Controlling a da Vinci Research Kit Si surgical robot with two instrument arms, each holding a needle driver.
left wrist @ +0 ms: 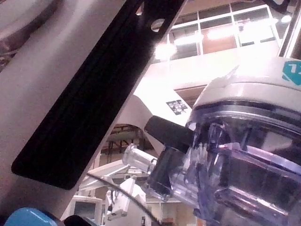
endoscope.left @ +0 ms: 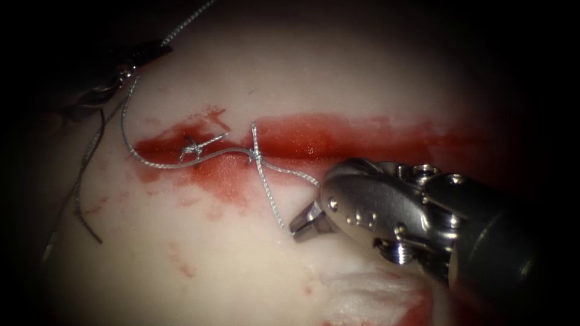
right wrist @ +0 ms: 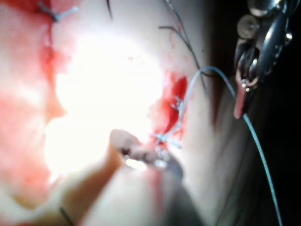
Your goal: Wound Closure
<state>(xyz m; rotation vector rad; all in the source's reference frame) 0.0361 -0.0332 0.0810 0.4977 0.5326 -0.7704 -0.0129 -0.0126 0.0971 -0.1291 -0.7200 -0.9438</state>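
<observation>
The tissue [endoscope.left: 338, 78] carries a horizontal cut [endoscope.left: 314, 142] wet with red fluid. A knotted stitch with short ends [endoscope.left: 194, 148] sits on the cut's left part, and a second stitch [endoscope.left: 256, 154] crosses it further right. From that second stitch the silver thread [endoscope.left: 269, 196] runs down to my right tool [endoscope.left: 297, 229], whose jaws are shut on the thread just below the cut. Another strand [endoscope.left: 124, 118] loops left and up to my left tool [endoscope.left: 142, 60] at the far left edge, shut on the thread. The left tool [right wrist: 241, 106] also appears gripping that thread [right wrist: 263, 165].
Dark loose strands [endoscope.left: 84, 187] lie on the tissue's left slope. A pale ragged patch of tissue [endoscope.left: 368, 290] lies below the right tool's wrist [endoscope.left: 393, 211]. Small red smears [endoscope.left: 181, 259] dot the surface below the cut.
</observation>
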